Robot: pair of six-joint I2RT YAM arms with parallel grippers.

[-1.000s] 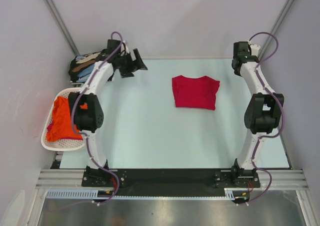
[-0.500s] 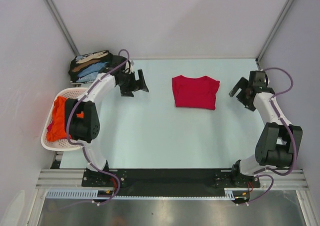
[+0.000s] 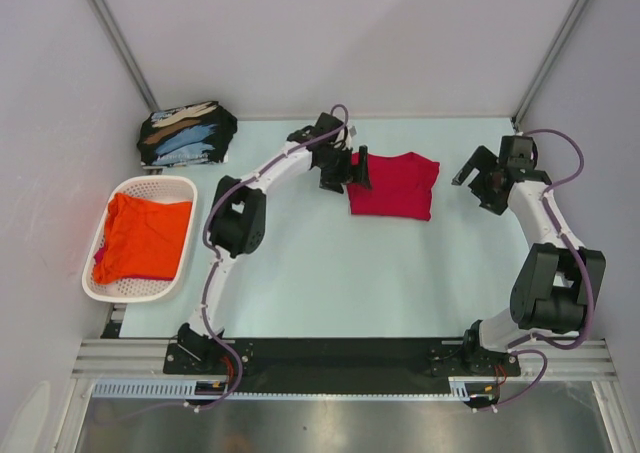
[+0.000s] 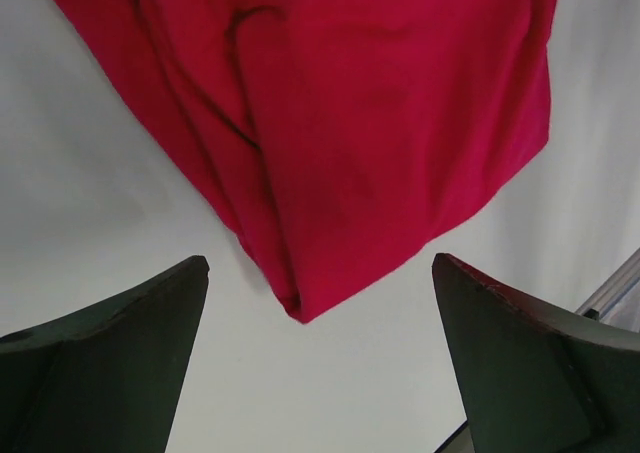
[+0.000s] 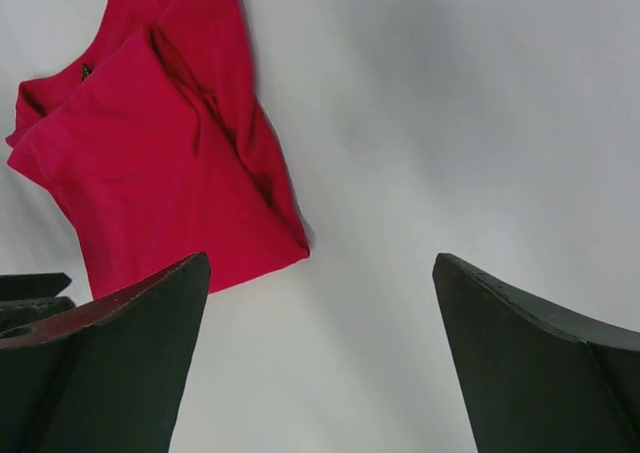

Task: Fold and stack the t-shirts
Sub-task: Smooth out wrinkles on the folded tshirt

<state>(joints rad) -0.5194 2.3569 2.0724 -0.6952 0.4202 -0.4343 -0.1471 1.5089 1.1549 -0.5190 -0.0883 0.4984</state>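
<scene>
Pale table (image 3: 300,273), plain grey walls, two arms bolted at its near edge. Red t-shirt (image 3: 395,188) lies flat and folded into a rough rectangle, and nothing is holding it. Left gripper (image 3: 348,173) sits right at the red t-shirt's left edge, pincer wide and empty. Its wrist view shows a folded corner of the cloth between the two fingers, touching neither. Right gripper (image 3: 480,180) hangs off the red t-shirt's right side with a clear gap, pincer wide and empty too. Black t-shirts (image 3: 185,133) are stacked well to the left of the red t-shirt. White basket (image 3: 100,283), holding the orange t-shirt (image 3: 145,238), is further left of the red t-shirt and nearer the arm bases.

Step in hand, as I judge it, is taking hold of the folded red t-shirt to move it onto the black stack. To do it well:
- Drop both pincers onto opposite edges together.
- Pinch every layer, not just the top one.
- Lift level so the fold doesn't fall open.
- Bring the right side closer first.

No readable writing anywhere. The prints on the black t-shirts are light-blue and tan shapes only. A tiny dark mark at the red t-shirt's neckline is illegible.
</scene>
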